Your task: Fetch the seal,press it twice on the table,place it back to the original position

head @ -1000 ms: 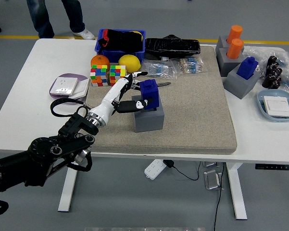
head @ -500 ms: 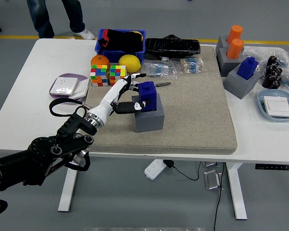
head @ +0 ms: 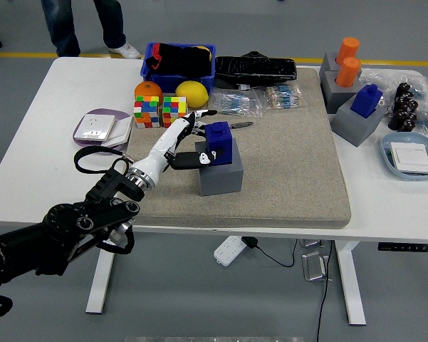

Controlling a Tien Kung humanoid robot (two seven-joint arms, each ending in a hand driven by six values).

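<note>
While fingers spread, left robot hand (head: 189, 139) beside blue seal (head: 218, 137) on gray block (head: 221, 174), gripping seal.

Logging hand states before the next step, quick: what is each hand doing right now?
Left hand: fingers around the blue seal on its grey base, gripping it.
Right hand: not in view.

My white desk (head: 50, 153), laid with a grey felt mat (head: 292, 164).
Directly on the desk I see the mat (on it a blue plastic bin (head: 178, 70) at the far edge, an orange fruit (head: 147, 90) and two colourful puzzle cubes (head: 161, 111)), a lilac square tray (head: 100, 127) and a pale blue dish (head: 411, 157) at right.
</note>
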